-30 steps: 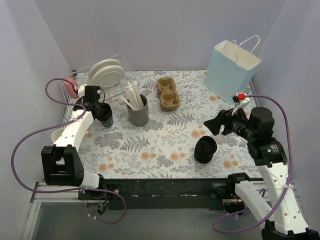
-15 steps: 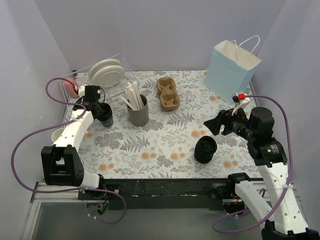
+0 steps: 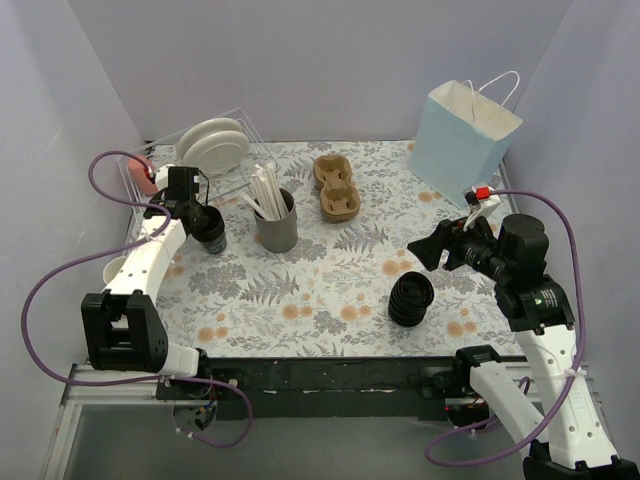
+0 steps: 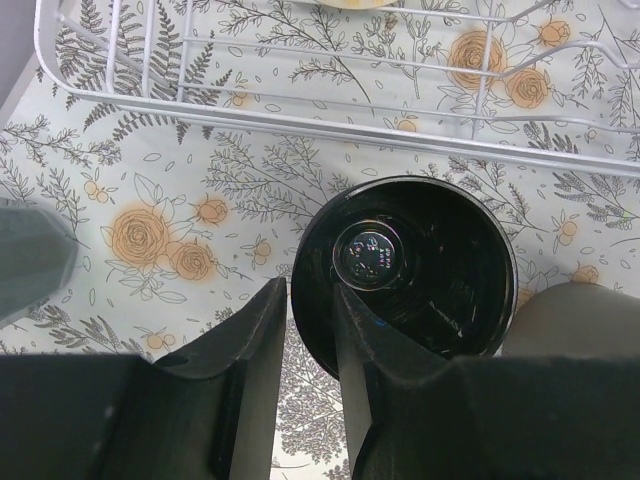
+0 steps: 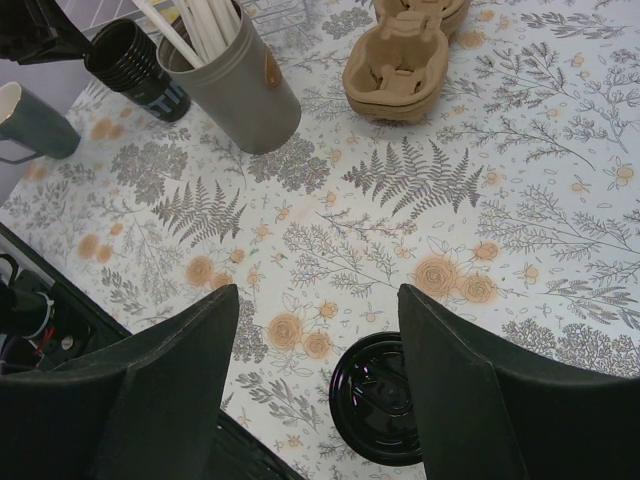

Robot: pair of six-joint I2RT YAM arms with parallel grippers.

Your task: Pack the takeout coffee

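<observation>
No black cup with a lid shows in any view. A lidless black cup (image 3: 209, 228) stands at the far left; in the left wrist view (image 4: 420, 270) I look into it. My left gripper (image 3: 195, 212) (image 4: 310, 290) straddles its rim, one finger inside and one outside, jaws close together on the wall. A ribbed stack of black lids (image 3: 411, 298) stands at the near right and also shows in the right wrist view (image 5: 388, 400). My right gripper (image 3: 428, 250) (image 5: 318, 292) is wide open and empty, held above the table just behind the stack.
A blue paper bag (image 3: 462, 140) stands at the back right. Stacked pulp cup carriers (image 3: 337, 188) lie at the back middle. A grey holder of straws (image 3: 277, 222) stands right of the lidless cup. A wire rack with plates (image 3: 212, 145) and a mug (image 3: 116, 270) are on the left.
My left wrist and its cable have shifted slightly up at the cup. The right arm and the lid stack have not moved.
</observation>
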